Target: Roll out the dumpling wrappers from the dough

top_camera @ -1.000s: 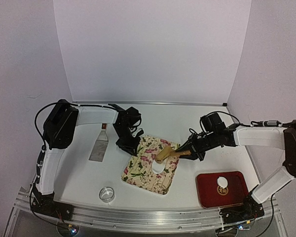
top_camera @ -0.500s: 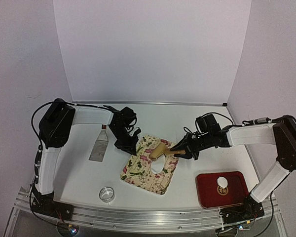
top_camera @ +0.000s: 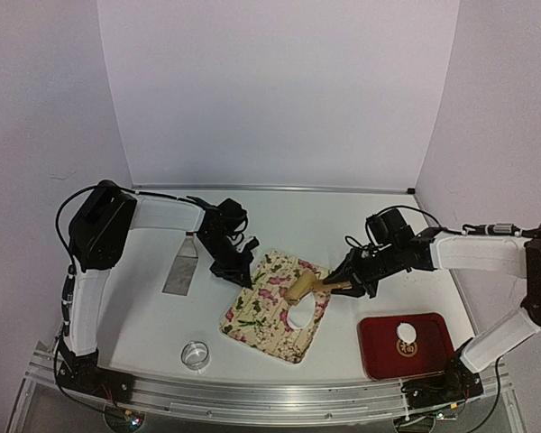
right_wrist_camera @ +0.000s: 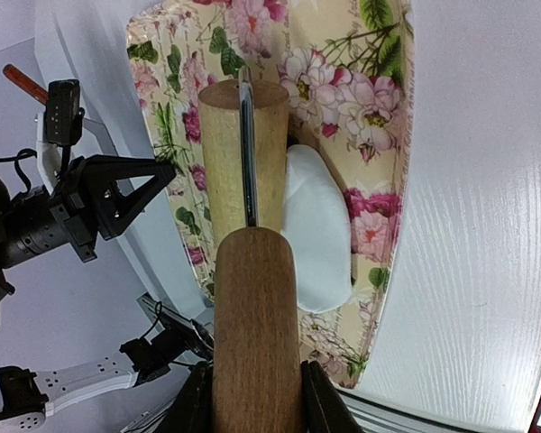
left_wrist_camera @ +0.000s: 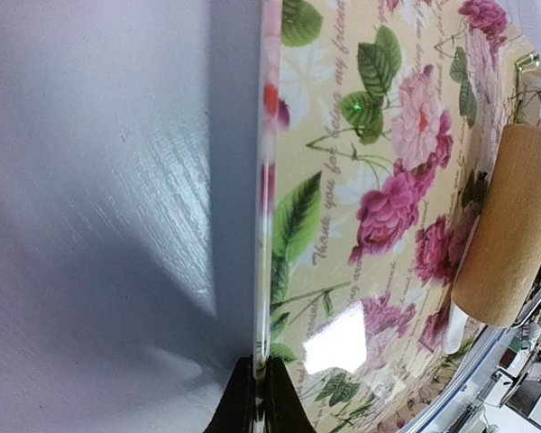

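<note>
A lump of white dough (top_camera: 299, 316) (right_wrist_camera: 317, 225) lies on the floral board (top_camera: 257, 316) (left_wrist_camera: 370, 180) (right_wrist_camera: 370, 81). My right gripper (top_camera: 353, 283) (right_wrist_camera: 252, 392) is shut on the dark handle of the wooden rolling pin (top_camera: 299, 287) (right_wrist_camera: 243, 153). The roller rests on the board against the dough's far side. My left gripper (top_camera: 242, 274) (left_wrist_camera: 260, 392) is shut on the board's far left edge. One small round white dumpling wrapper (top_camera: 405, 332) lies on the red tray (top_camera: 433, 356).
A metal spatula (top_camera: 182, 271) with a red handle lies left of the board. A small ring cutter (top_camera: 196, 354) stands near the front edge. The red tray sits at the front right, beside the right arm's base.
My left gripper has closed on the board's edge. The rolling pin went a little left, then came back toward me; board and dough shifted slightly with it.
</note>
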